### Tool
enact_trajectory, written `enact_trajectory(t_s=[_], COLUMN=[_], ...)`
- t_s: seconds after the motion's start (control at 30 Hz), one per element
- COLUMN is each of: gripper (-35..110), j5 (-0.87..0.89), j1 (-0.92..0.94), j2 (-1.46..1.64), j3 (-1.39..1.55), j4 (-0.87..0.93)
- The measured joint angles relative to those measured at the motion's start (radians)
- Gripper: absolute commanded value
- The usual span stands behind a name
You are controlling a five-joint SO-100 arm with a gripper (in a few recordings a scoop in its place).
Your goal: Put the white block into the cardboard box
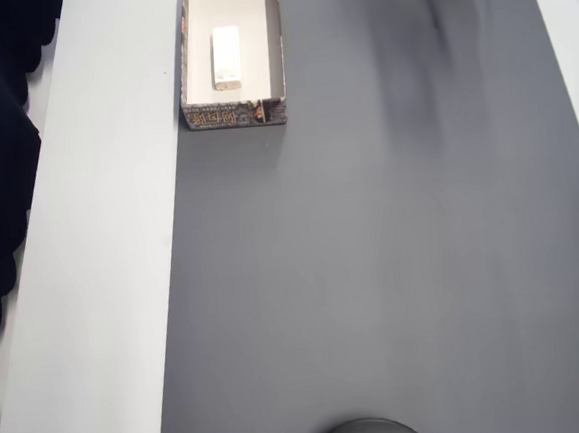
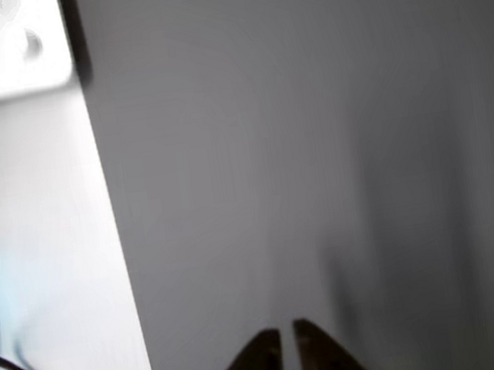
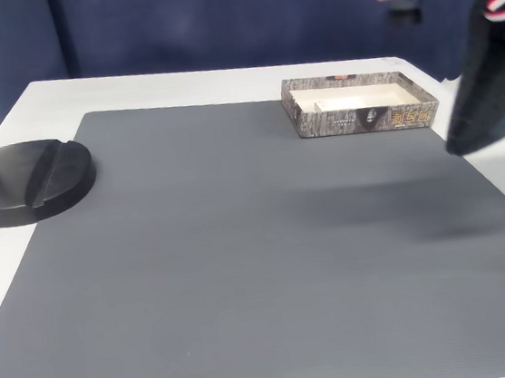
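Block [image 1: 226,58], white and lengthwise, lies inside the cardboard box [image 1: 186,59] at the upper left of the overhead view, at the grey mat's [image 1: 392,248] corner. Gripper [image 2: 289,346], low in the wrist view, has its fingers nearly closed over bare mat, holding nothing.

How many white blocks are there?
1. The white block lies inside the cardboard box at the top left of the overhead view. Nothing suggests another one hidden.
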Motion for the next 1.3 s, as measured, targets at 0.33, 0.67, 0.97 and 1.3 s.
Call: enact_trajectory(t_s=[0.33,0.67,0.97,1.3], gripper=[-2,-2,-2,-2], j5=[0.089,0.1,0.069,0.06], j1=[0.072,0.048,0.048,0.048], j2=[0.339,0.629,0.758,0.79], j3=[0.291,0.597,0.73,0.801], j4=[-0.049,-0.129,-0.183,-0.227])
